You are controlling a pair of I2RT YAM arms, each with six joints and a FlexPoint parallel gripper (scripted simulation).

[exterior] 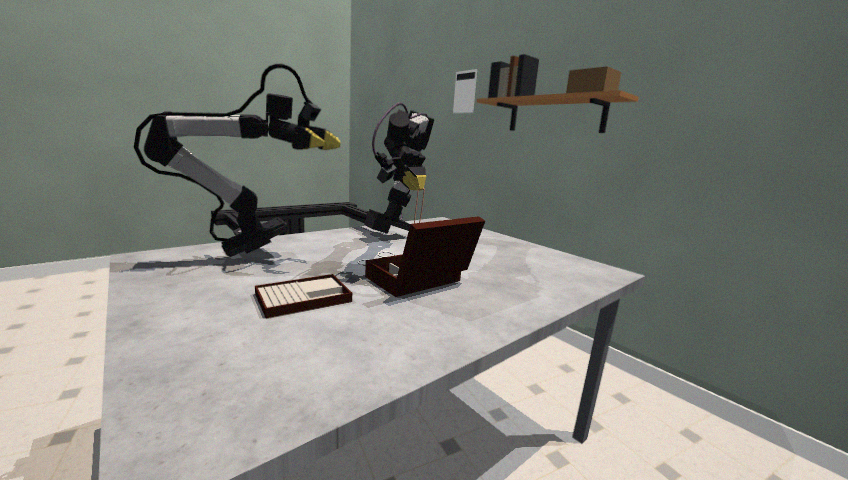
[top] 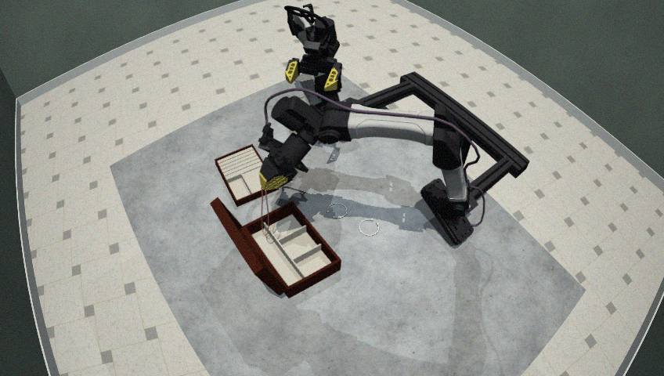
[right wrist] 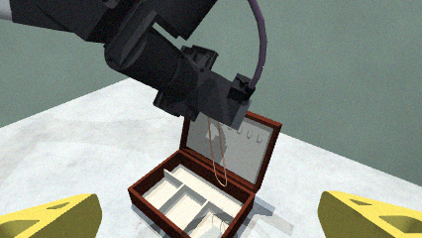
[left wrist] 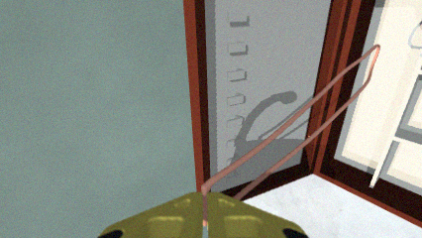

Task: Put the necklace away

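My left gripper (top: 265, 187) (left wrist: 205, 201) is shut on the thin copper necklace (top: 262, 204) (left wrist: 377, 48) (right wrist: 225, 185), above the end of the open jewelry box (top: 339, 266) nearer the tray. The necklace hangs in a long loop, its low end over that end of the long compartment (top: 279, 259) (right wrist: 203, 183), beside the lid; I cannot tell if it touches the floor. My right gripper (top: 310, 85) (right wrist: 209, 202) is open and empty, high and away from the box. Two bangles, one (top: 346, 211) nearer the box and one (top: 359, 227) farther, lie on the table outside it.
The raised lid (top: 232, 231) (exterior: 440, 255) stands along the long compartment's outer side. A separate divided tray (top: 238, 203) (exterior: 270, 311) lies beside the box. In the top view the left arm reaches across in front of the right arm.
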